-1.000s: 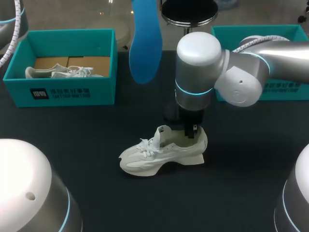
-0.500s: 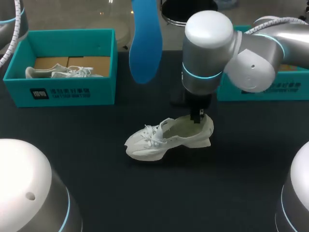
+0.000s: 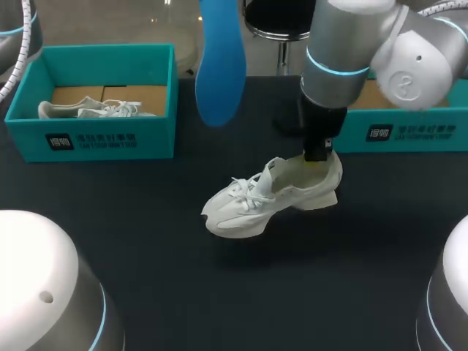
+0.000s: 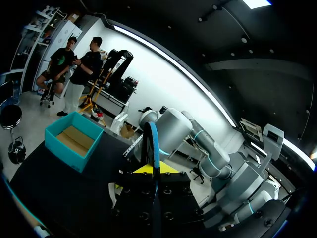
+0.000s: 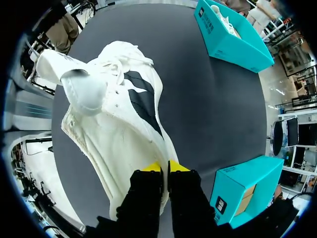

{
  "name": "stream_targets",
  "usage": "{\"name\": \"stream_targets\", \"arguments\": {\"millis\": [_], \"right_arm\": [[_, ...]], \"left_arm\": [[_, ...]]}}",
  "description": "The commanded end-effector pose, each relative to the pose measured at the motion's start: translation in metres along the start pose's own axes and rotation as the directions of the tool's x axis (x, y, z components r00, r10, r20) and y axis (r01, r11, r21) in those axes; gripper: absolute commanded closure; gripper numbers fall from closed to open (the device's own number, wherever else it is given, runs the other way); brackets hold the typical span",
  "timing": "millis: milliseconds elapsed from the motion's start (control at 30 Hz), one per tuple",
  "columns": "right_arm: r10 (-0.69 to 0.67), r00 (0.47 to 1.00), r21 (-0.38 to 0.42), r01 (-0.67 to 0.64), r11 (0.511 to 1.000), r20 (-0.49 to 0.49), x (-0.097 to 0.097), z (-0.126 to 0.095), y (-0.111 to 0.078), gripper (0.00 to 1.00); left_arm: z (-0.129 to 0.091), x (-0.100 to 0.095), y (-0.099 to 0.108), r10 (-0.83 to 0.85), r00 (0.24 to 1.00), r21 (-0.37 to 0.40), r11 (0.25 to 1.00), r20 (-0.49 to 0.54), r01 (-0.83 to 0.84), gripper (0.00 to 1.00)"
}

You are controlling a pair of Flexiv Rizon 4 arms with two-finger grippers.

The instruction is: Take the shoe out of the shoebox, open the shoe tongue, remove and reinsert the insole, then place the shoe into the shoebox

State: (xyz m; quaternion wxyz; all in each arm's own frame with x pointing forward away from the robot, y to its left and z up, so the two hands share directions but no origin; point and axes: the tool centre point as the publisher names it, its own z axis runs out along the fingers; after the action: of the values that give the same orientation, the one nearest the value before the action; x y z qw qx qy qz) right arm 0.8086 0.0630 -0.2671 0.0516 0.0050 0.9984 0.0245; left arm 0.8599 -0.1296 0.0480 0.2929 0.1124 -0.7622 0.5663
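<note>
Hanging from its heel collar, the white shoe (image 3: 274, 199) tilts toe-down over the dark surface (image 3: 146, 256); toe contact cannot be told. The right gripper (image 5: 164, 166) pinches the collar rim, yellow tips nearly together. In the past second the shoe has risen and travelled right, toward the right shoebox (image 3: 409, 133). This looks like a carry to the box, though the insole is not back in. Beyond, the left shoebox (image 3: 110, 139) holds a second shoe (image 3: 95, 110), unchanged. Farthest, the blue insole (image 3: 221, 66) stands upright, clamped in the left gripper (image 4: 156, 171), unmoved.

A robotics lab: right arm (image 3: 351, 44) over black table (image 3: 219, 300).
</note>
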Motion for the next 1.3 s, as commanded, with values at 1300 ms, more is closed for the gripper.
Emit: {"name": "stream_targets", "arguments": {"millis": [1300], "right_arm": [[0.841, 0.536, 0.108, -0.835, 0.540, -0.068, 0.018, 0.001, -0.037, 1.00]], "left_arm": [[0.000, -0.001, 0.000, 0.001, 1.000, -0.002, 1.000, -0.002, -0.001, 1.00]]}}
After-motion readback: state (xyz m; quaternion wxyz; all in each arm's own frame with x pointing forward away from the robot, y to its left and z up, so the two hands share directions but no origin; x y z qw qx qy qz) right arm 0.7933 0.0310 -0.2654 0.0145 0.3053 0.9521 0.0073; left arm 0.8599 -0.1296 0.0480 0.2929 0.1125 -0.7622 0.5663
